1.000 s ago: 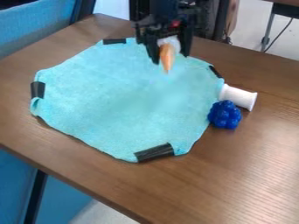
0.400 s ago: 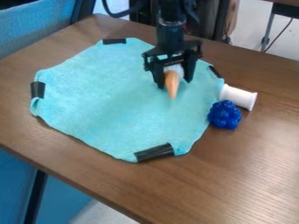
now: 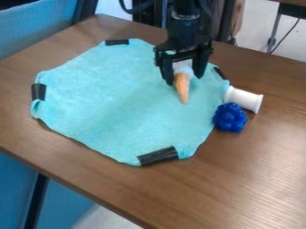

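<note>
toy cone (image 3: 182,87) — pinched at its white end by gripper (image 3: 184,80), placed over the right half of cloth (image 3: 119,103) | tip pointed down the view toward the cloth's near edge, long axis slightly slanted | white end partly covered by fingers; tip-to-cloth contact cannot be told | white spool (image 3: 244,99), blue lumpy toy (image 3: 230,117) seen at cloth's right edge

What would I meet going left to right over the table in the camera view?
The leftmost black tape strip, the topmost black tape strip, the black pincer holding an orange cone, the knobbly blue object.
</note>
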Robot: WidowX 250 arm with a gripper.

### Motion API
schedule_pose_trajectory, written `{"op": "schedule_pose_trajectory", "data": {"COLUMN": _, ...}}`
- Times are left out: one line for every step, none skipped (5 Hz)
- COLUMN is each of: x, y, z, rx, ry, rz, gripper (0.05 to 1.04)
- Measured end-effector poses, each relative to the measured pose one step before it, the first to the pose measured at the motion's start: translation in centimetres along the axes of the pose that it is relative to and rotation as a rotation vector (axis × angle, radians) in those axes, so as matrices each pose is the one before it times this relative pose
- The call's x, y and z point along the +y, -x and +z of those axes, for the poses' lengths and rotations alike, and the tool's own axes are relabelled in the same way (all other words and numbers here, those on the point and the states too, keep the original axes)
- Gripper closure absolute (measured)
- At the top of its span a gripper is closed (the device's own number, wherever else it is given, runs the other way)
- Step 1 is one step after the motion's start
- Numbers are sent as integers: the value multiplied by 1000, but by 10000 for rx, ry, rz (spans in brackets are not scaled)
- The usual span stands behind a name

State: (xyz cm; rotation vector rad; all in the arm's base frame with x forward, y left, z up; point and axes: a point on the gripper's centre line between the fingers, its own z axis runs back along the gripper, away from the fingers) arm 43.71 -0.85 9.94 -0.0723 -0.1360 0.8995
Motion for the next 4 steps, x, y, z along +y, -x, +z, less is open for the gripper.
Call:
{"op": "schedule_pose_trajectory", "data": {"x": -4, "y": 277, "z": -194, "rx": 26, "ry": 1, "rz": -132, "gripper": 79}}
{"op": "schedule_pose_trajectory", "data": {"x": 295, "y": 59, "z": 2040, "rx": -80, "ry": 331, "rz": -210, "gripper": 83}}
{"op": "schedule_pose_trajectory", "data": {"x": 1058, "y": -146, "z": 2816, "rx": -257, "ry": -339, "rz": -971, "gripper": 83}}
{"op": "schedule_pose_trajectory", "data": {"x": 660, "y": 1044, "z": 3177, "rx": -573, "ry": -266, "rz": -964, "gripper": 83}}
